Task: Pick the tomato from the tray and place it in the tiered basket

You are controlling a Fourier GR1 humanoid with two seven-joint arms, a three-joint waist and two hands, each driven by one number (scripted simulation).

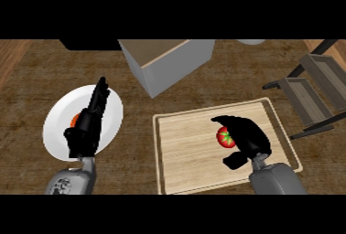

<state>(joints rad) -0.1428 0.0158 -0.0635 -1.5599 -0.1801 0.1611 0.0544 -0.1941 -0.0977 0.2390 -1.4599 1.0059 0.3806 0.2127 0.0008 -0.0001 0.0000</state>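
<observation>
A red tomato (224, 137) with a green stalk lies on the wooden tray (189, 151) at the lower right of the head view. My right hand (248, 137) arches over it from the right, fingers curved round its top and right side; part of the tomato is hidden under the hand. The tiered basket (312, 87), dark-framed with grey shelves, stands at the right edge beyond the tray. My left hand (88, 123) rests with straight fingers over a white plate (61, 114) on the left.
An orange thing (76, 119) peeks out beside the left hand on the plate. A grey box (169, 59) with a wooden rim stands at the back centre. A pale round object (251, 41) shows at the top edge.
</observation>
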